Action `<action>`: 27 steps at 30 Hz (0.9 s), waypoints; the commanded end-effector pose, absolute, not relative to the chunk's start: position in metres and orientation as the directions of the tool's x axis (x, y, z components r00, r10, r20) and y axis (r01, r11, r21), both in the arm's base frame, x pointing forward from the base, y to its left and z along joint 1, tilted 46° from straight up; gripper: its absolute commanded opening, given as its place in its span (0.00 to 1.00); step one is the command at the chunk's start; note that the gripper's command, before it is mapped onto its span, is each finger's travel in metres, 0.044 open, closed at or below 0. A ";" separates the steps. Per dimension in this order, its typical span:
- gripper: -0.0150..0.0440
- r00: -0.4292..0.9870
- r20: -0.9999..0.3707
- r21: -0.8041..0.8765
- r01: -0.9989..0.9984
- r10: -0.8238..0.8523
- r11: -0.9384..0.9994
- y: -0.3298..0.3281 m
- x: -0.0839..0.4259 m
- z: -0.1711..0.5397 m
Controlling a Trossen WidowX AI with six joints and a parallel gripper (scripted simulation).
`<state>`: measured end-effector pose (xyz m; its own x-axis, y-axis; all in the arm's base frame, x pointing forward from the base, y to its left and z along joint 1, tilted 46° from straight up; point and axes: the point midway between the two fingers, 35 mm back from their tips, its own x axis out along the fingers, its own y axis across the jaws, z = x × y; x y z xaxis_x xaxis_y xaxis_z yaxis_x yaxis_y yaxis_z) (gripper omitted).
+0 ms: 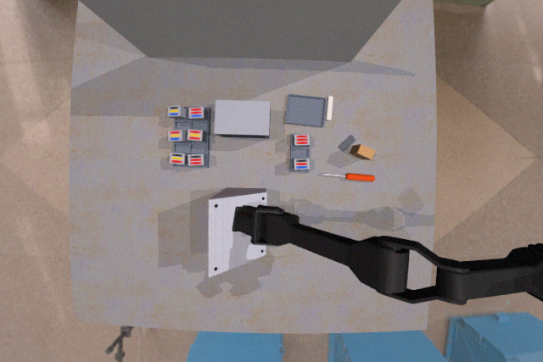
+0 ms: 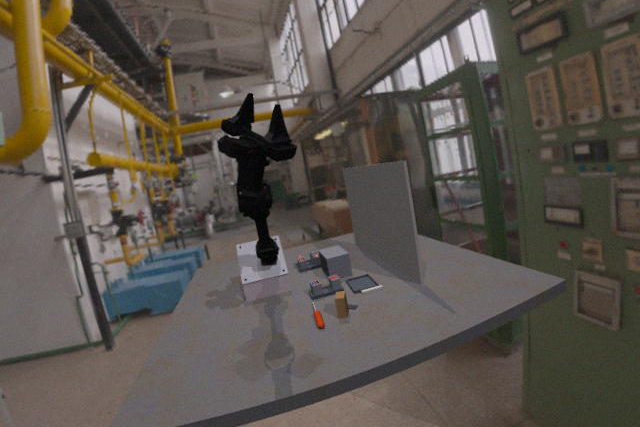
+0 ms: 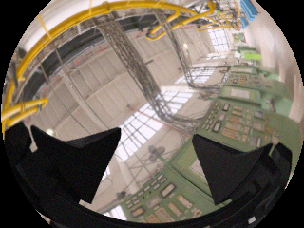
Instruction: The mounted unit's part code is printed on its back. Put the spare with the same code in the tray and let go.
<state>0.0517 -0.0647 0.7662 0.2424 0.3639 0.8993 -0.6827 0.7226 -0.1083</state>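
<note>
My gripper [image 2: 264,100] [image 3: 158,135] is open and empty, pointing up high above the table. A long grey rack [image 1: 205,147] holds several striped spares, including a red-and-blue striped one [image 1: 196,113] and a yellow-and-blue striped one [image 1: 174,111]. A short rack [image 1: 299,153] holds a red-striped block [image 1: 301,139] [image 2: 334,280] and a dark, red and blue striped block [image 1: 301,164] [image 2: 315,286]. The shallow grey tray [image 1: 305,110] [image 2: 362,283] is empty. I cannot tell which thing is the mounted unit; no code on its back shows.
A grey box [image 1: 242,118] [image 2: 336,261] stands between the racks. A tall grey panel [image 1: 245,12] [image 2: 382,215] stands behind. A white strip [image 1: 329,108] lies beside the tray. A tan block [image 1: 363,152] [image 2: 341,304], a small grey piece [image 1: 346,142] and an orange screwdriver [image 1: 359,177] [image 2: 318,319] lie nearby.
</note>
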 end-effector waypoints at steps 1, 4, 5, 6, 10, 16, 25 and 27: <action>0.98 0.242 0.899 -0.108 -0.683 0.364 0.723 -0.065 0.052 0.766; 1.00 0.242 0.899 -0.108 -0.683 0.364 0.723 -0.065 0.052 0.766; 1.00 0.242 0.899 -0.108 -0.683 0.364 0.723 -0.065 0.052 0.766; 1.00 0.242 0.899 -0.108 -0.683 0.364 0.723 -0.065 0.052 0.766; 1.00 0.236 0.913 -0.094 -0.672 0.332 0.734 -0.081 0.055 0.765; 1.00 0.216 0.961 0.011 -0.658 0.174 0.753 -0.132 0.072 0.764; 1.00 0.261 0.959 0.256 -0.629 -0.111 0.734 -0.203 0.122 0.748; 1.00 0.285 0.943 0.316 -0.615 -0.170 0.722 -0.216 0.137 0.740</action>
<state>0.1091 -0.1855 0.7548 0.2445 -0.0495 0.9684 -0.6398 0.7422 0.1995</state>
